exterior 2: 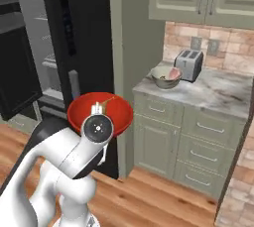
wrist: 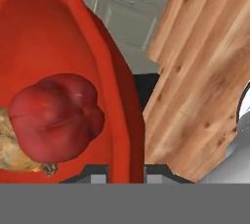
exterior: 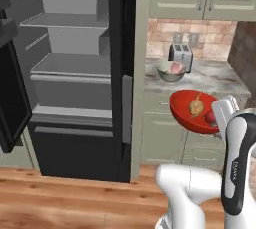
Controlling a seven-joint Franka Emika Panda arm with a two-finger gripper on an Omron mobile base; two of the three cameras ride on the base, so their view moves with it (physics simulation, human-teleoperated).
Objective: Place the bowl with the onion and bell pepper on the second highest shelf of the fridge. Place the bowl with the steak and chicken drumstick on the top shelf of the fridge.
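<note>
Red bowl with the onion and bell pepper (exterior: 192,110) is off the counter, carried in the air by the arm, just in front of the lower cabinets and right of the fridge (exterior: 75,73). Gripper (wrist: 126,171) is pinching the bowl's rim: in the hand view one fingertip sits inside the wall, the other outside, rim between them. A rim grip makes sense, since the bowl is too wide to span. Bowl is tilted, low side toward the arm, so the onion (exterior: 196,106) and the bell pepper (wrist: 56,116) have settled against the near wall; they're inside, but I'd say more tilt risks a spill. Fridge door is swung open, grey interior exposed, so access is clear. Target, the second highest shelf (exterior: 75,65), is left of the bowl and higher; the top shelf (exterior: 67,20) above it is bare. My read: transport phase, first half of the task, with lift, level and swing left needed. The other bowl (exterior: 171,70), holding pink meat, sits on the marble counter (exterior: 220,80) just beside the toaster (exterior: 180,54), untouched.
</note>
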